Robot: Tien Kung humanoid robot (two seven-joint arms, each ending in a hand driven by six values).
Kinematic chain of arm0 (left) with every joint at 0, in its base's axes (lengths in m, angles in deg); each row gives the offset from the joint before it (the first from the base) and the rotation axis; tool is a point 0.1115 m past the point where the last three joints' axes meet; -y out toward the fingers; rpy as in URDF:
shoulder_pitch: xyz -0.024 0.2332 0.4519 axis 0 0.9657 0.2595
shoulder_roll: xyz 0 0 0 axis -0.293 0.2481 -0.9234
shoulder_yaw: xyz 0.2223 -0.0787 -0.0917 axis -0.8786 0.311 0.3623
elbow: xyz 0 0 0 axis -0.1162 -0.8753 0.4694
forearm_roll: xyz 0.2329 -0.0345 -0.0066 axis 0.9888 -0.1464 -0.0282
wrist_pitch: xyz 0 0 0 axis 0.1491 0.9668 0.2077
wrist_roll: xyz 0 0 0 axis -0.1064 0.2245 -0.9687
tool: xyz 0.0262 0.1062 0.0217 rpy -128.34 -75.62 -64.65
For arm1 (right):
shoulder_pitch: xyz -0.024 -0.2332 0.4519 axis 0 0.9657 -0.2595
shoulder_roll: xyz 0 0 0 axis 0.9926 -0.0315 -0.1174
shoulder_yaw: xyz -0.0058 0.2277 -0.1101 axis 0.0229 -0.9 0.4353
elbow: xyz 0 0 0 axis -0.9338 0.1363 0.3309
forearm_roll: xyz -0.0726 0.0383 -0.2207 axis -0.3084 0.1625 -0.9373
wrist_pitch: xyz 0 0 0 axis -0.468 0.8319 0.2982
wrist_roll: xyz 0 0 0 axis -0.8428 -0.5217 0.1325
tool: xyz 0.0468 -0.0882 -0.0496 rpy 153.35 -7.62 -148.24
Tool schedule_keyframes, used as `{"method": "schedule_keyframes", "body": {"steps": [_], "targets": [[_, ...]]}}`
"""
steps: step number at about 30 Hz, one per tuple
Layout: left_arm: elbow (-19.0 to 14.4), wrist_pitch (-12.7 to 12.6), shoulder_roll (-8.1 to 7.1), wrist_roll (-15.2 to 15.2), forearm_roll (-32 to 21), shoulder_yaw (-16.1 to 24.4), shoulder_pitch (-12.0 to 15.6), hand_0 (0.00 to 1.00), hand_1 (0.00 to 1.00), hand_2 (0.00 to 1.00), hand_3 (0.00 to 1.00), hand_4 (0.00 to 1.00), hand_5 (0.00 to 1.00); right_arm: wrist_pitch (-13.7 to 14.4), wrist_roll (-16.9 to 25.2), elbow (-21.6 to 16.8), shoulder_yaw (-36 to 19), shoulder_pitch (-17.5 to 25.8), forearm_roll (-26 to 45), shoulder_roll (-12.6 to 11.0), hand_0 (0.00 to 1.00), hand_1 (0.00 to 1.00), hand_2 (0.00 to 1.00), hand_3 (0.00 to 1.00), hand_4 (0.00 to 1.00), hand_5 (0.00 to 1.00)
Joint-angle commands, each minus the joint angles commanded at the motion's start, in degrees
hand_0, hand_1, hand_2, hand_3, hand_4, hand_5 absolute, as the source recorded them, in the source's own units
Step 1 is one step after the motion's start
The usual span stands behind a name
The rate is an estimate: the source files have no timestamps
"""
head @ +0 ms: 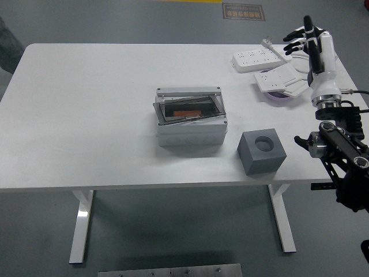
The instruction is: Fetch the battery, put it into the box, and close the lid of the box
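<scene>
A grey box [191, 131] stands near the middle of the table. Its clear lid [189, 108] lies on top, slightly askew. A red-orange battery [185, 113] shows through the lid, inside the box. My right hand [304, 38] is raised at the table's far right, well away from the box, fingers spread and empty. The left arm is out of view.
A grey block with a round hole [262, 151] sits right of the box near the front edge. Two white power strips [259, 57] and a purple disc [281, 96] lie at the back right of the white table [86, 115]. A person's leg [7, 46] shows at the left edge.
</scene>
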Motion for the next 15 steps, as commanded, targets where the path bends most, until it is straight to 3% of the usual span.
{"method": "schedule_keyframes", "body": {"steps": [1, 2, 7, 8, 13, 14, 15], "targets": [[0.02, -0.04, 0.06, 0.03, -0.09, -0.03, 0.01, 0.445, 0.646, 0.641, 0.635, 0.788, 0.935, -0.91, 0.66, 0.6, -0.98, 0.35, 2.96, -0.03, 0.38, 0.355, 0.434, 0.392, 0.998, 0.998], [0.02, -0.05, 0.09, 0.05, -0.14, -0.05, 0.01, 0.444, 0.647, 0.641, 0.636, 0.788, 0.935, -1.37, 0.68, 0.83, -1.44, 0.5, 4.14, -0.04, 0.603, 0.463, 0.532, 0.502, 0.996, 0.998], [0.1, -0.2, 0.36, 0.21, -0.63, -0.27, 0.04, 0.444, 0.647, 0.641, 0.636, 0.788, 0.935, -5.29, -2.94, 1.72, -4.68, 1.83, 10.48, -0.38, 0.603, 0.463, 0.532, 0.502, 0.996, 0.998], [0.11, -0.25, 0.41, 0.22, -0.76, -0.32, 0.05, 0.446, 0.645, 0.639, 0.635, 0.788, 0.935, -6.15, -4.14, 1.66, -5.21, 2.17, 10.26, -0.54, 0.709, 0.643, 0.655, 0.647, 0.987, 0.998], [0.09, -0.42, 0.5, 0.17, -1.31, -0.48, 0.19, 0.446, 0.645, 0.639, 0.635, 0.788, 0.935, -9.66, -9.47, 1.07, -6.62, 3.32, 7.29, -1.1, 0.709, 0.643, 0.655, 0.647, 0.987, 0.998], [0.08, -0.43, 0.51, 0.15, -1.41, -0.5, 0.21, 0.446, 0.645, 0.639, 0.636, 0.788, 0.936, -10.29, -10.42, 0.88, -6.8, 3.48, 6.58, -1.19, 0.822, 0.775, 0.779, 0.776, 0.998, 0.998], [0.09, -0.46, 0.52, 0.17, -1.58, -0.56, 0.21, 0.446, 0.645, 0.639, 0.636, 0.788, 0.936, -10.99, -11.37, 0.59, -6.94, 3.66, 5.76, -1.3, 0.822, 0.775, 0.779, 0.776, 0.998, 0.998]]}}
